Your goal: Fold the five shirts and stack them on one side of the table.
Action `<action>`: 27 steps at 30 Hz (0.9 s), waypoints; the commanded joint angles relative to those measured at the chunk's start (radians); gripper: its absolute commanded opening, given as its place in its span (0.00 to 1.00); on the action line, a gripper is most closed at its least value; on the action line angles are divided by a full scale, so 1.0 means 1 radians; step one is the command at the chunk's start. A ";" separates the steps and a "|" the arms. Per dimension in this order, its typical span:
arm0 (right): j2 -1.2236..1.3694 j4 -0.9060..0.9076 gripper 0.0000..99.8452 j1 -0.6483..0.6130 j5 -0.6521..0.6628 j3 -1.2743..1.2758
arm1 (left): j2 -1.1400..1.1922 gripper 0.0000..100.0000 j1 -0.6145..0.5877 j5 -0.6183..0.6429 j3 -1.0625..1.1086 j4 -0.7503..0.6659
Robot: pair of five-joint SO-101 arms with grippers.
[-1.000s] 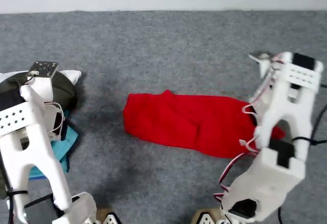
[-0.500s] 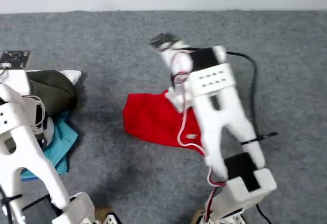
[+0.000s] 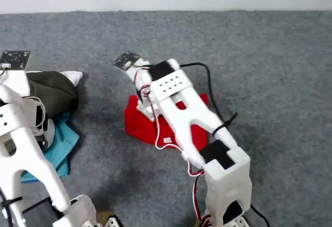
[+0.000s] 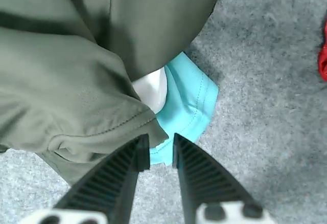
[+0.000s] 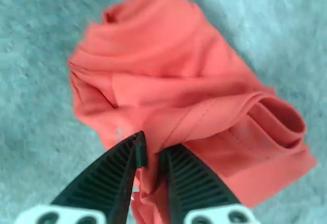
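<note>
**Stack at the left; red shirt [image 3: 133, 126] in mid-fold at the centre of the table [image 3: 270, 71].**

At the left, the olive shirt [image 4: 76, 55] is seen lying over a white garment [image 4: 152, 92] and the teal shirt [image 4: 188, 101]. The left gripper [image 4: 158, 150] is poised just above this pile, its jaws set narrow with nothing between them. At the centre, the right arm [image 3: 181, 108] is stretched from the near edge toward the far left, with its wrist pitched down over the bunched red shirt. The right gripper [image 5: 152, 155] is clamped on a raised fold of the red cloth. The step is judged best done if the pinched layer is carried low and straight across. It should be released only when the edges are matched, so that the lower layers are not dragged or rolled.
</note>
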 commanded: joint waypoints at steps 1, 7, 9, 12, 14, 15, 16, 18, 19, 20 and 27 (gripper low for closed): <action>0.035 -0.008 0.01 -0.033 -0.012 -0.133 | -0.040 0.08 -0.003 0.009 -0.033 -0.003; 0.156 0.093 0.15 -0.090 -0.012 -0.362 | -0.038 0.08 0.000 0.009 -0.031 -0.003; 0.185 0.177 0.25 -0.113 -0.012 -0.465 | -0.037 0.08 0.002 0.008 -0.031 -0.005; 0.219 0.295 0.28 -0.114 -0.012 -0.620 | -0.037 0.08 0.002 0.008 -0.024 -0.029; 0.229 0.328 0.24 -0.079 -0.008 -0.681 | -0.037 0.08 0.002 0.005 -0.004 -0.055; 0.228 0.326 0.19 -0.053 -0.008 -0.687 | -0.037 0.08 0.002 0.005 0.008 -0.063; 0.220 0.326 0.14 -0.022 -0.008 -0.690 | -0.037 0.08 0.002 0.005 0.019 -0.068; 0.208 0.326 0.03 0.036 -0.006 -0.675 | -0.037 0.08 0.002 0.005 0.033 -0.068; 0.202 0.326 0.00 0.067 -0.006 -0.657 | -0.037 0.08 0.002 0.005 0.036 -0.068; 0.191 0.326 0.02 0.096 -0.006 -0.629 | -0.037 0.08 -0.002 0.005 0.038 -0.063; 0.165 0.325 0.01 0.257 0.041 -0.511 | -0.038 0.08 -0.005 0.003 0.038 -0.060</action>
